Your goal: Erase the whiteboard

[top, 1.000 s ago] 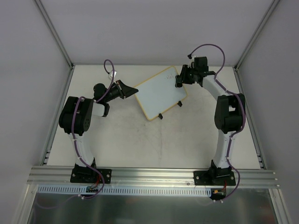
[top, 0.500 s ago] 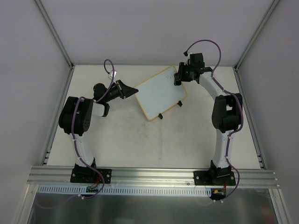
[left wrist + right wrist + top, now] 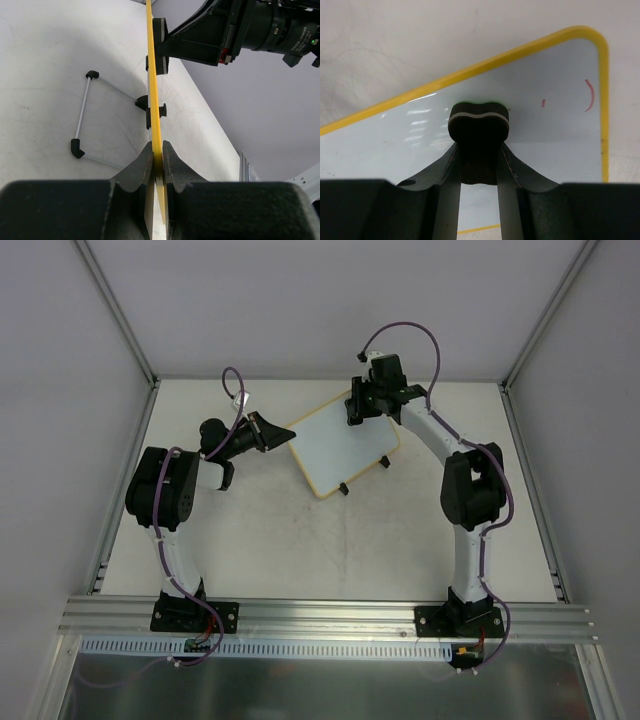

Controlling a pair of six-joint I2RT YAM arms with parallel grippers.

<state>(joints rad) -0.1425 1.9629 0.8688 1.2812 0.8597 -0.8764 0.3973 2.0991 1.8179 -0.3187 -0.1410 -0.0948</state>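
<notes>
The whiteboard (image 3: 340, 445), white with a yellow rim, lies turned at an angle at the back middle of the table. My left gripper (image 3: 275, 432) is shut on its left corner; in the left wrist view the yellow edge (image 3: 154, 90) runs straight out from between the jaws of the left gripper (image 3: 157, 150). My right gripper (image 3: 357, 410) is over the board's far edge, shut on a small black eraser (image 3: 479, 125) that presses on the white surface (image 3: 545, 140). Red marks (image 3: 590, 95) remain near the board's corner, to the right of the eraser.
Two black clip feet (image 3: 343, 489) sit on the board's near edge. A thin wire stand with black ends (image 3: 82, 112) is joined to the back of the board. Grey walls and metal rails (image 3: 125, 485) close in the table.
My right gripper has slid left along the board's far edge with the eraser. The left gripper and the board have stayed put.
</notes>
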